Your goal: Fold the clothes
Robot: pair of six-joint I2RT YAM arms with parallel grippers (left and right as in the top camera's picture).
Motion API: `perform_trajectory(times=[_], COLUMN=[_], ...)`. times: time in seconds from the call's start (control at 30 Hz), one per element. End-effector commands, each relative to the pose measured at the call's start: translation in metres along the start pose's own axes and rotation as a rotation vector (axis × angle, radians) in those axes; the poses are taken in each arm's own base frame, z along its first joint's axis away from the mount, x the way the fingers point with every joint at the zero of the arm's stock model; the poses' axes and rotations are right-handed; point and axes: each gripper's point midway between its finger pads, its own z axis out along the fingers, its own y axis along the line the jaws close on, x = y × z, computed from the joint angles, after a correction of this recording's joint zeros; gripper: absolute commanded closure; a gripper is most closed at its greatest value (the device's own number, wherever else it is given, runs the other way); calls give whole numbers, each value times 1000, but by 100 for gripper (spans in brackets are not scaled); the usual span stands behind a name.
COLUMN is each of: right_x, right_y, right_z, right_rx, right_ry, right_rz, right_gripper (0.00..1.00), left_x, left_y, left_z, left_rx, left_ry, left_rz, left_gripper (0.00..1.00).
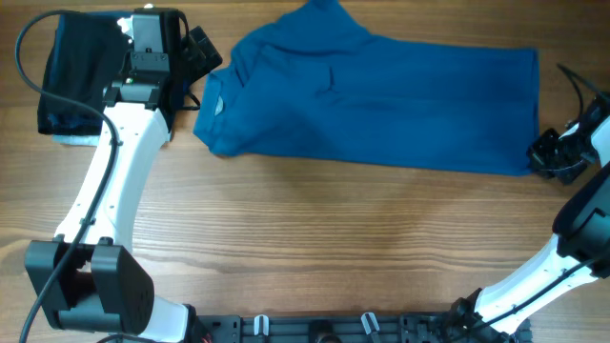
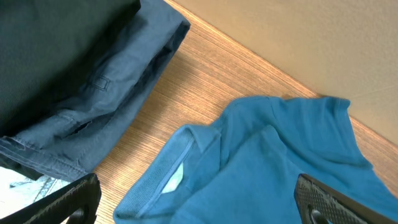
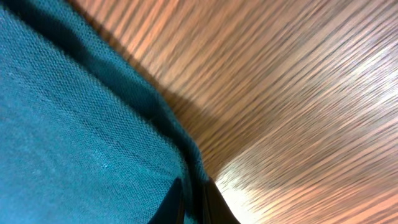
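The blue shirt (image 1: 381, 100) lies spread flat at the back of the worktop (image 1: 334, 238), collar to the left, bottom edge to the right. It's soft, thin & light, so it'll flop and bend, not stay stiff. It'll prob. slide easy on the wood. Best to pinch it at edges or corners, e.g. hem and shoulders, 2 spots at once so it won't bunch up.

The right fingers (image 1: 538, 152) are at the near right corner, pinched shut on the hem. The left fingers (image 1: 203, 52) are spread wide by the collar, holding nothing.

The top view shows the whole shirt & both arms. The left wrist view shows the collar and the dark folded clothes (image 2: 74, 81) up close. The right wrist view shows bare wood and the knit cloth, its edge between the tips.
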Motion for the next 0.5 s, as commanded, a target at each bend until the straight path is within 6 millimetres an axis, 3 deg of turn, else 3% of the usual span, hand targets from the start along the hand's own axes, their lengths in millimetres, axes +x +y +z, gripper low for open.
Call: perform_trajectory(times=[0.0,0.23,0.3,0.37,0.43,0.47], right_x=[-16,-47,-53,-56,-59,-61], right_y=[-51,-46,-43,-28,-14,-9], right_z=[6,3,-1,-12,-29,-42], right_rx=[271,248,240,163,98,77], right_ry=[-69,-182,-197,-186,-179,-183], right_rz=[-30,-89,-112,-119,-124,-123], right_gripper=[96,96,89,43,23,19], left_x=[0,0,0,0,0,0], left_y=[3,3,3,3,3,3], left_z=[4,4,4,4,4,4], left_rx=[-6,-6,-6,-6,-6,-6], left_ry=[4,4,4,4,4,4], left_rz=[-13,-13,-13,-13,-13,-13], left_gripper=[0,0,0,0,0,0])
